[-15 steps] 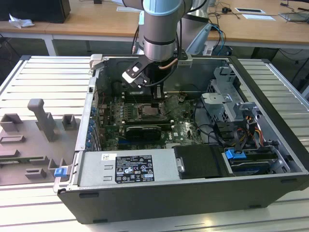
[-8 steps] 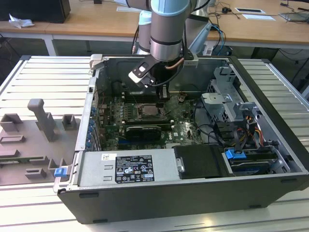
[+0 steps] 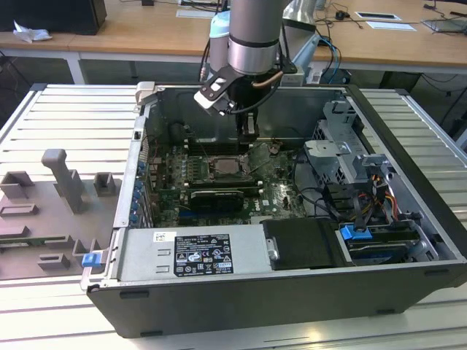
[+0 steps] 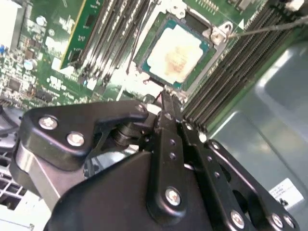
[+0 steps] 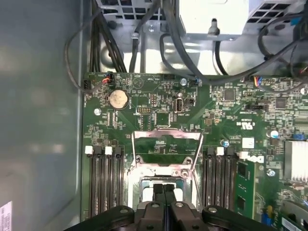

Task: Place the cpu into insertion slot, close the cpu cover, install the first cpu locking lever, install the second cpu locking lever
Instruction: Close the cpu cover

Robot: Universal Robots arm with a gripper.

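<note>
Item: cpu (image 4: 178, 53), seated flat in insertion slot (image 4: 191, 18); cpu cover (image 5: 166, 133) swung open beside slot. Likely light, rigid and fragile; grip by edges only. Gripper (image 4: 167, 103): just above slot, fingers pinched together, empty.

The white label (image 3: 193, 254) on the power supply (image 3: 248, 255) bears unreadably small print.
</note>
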